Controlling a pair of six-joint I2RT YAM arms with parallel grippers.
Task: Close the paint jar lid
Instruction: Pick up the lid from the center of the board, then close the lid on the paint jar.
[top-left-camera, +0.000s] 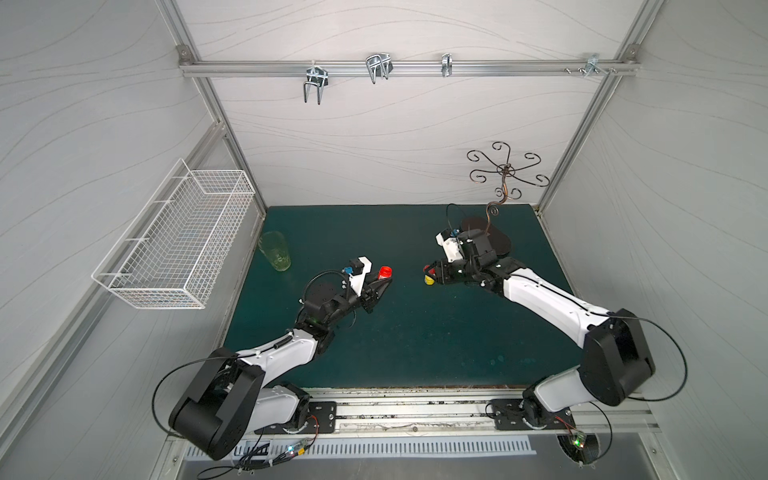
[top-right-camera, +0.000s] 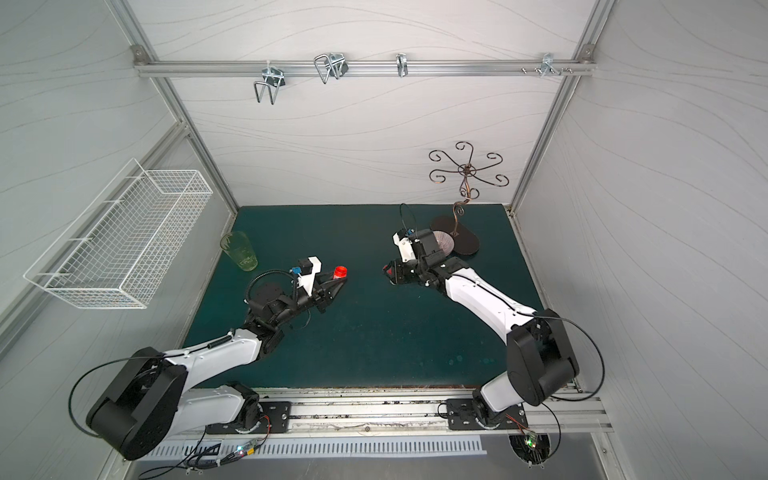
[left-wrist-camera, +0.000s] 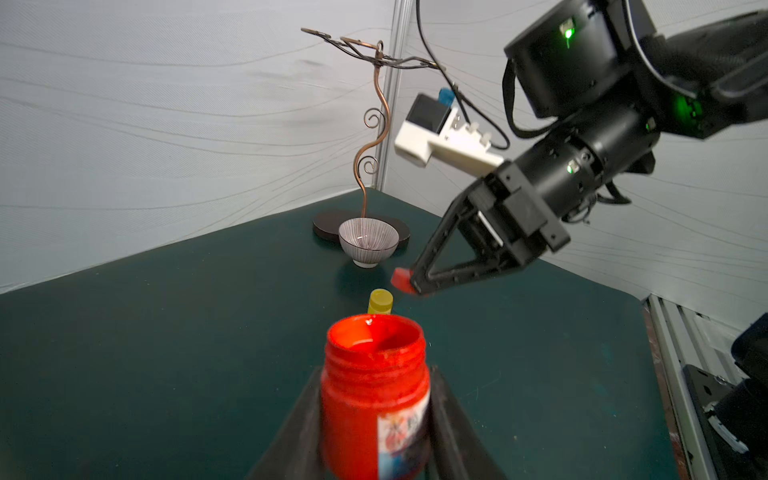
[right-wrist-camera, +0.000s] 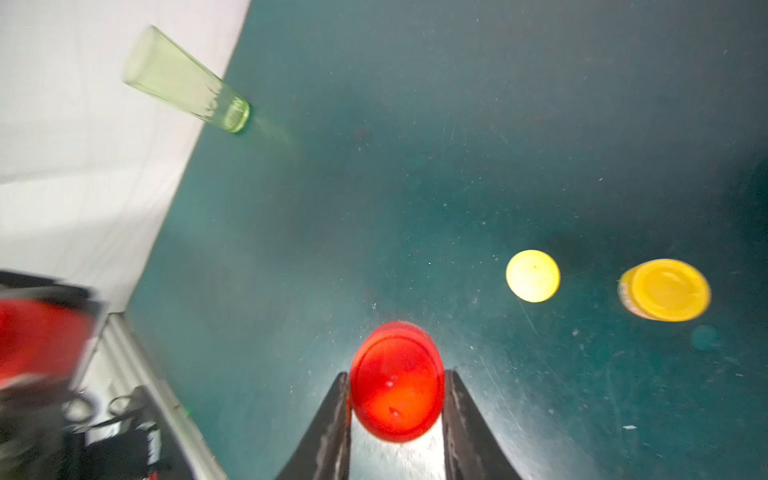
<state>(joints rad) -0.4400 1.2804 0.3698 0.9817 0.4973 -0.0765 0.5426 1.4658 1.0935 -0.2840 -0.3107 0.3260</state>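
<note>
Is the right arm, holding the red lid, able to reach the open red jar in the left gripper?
Probably yes. The right gripper with the red lid points toward the open red jar across a free gap; the yellow jar stands lower, on the mat.

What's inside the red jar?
The jar is open; red paint lies inside and smears the rim. Its depth is hidden by the wall.

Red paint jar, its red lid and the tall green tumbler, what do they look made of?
Open red paint jar: probably plastic, threaded neck, paint-smeared matte rim, paper label. Round red lid: likely glossy translucent plastic; light glows through it. Tall green tumbler: see-through, glossy, thick base; glass or clear plastic, cannot tell which.
</note>
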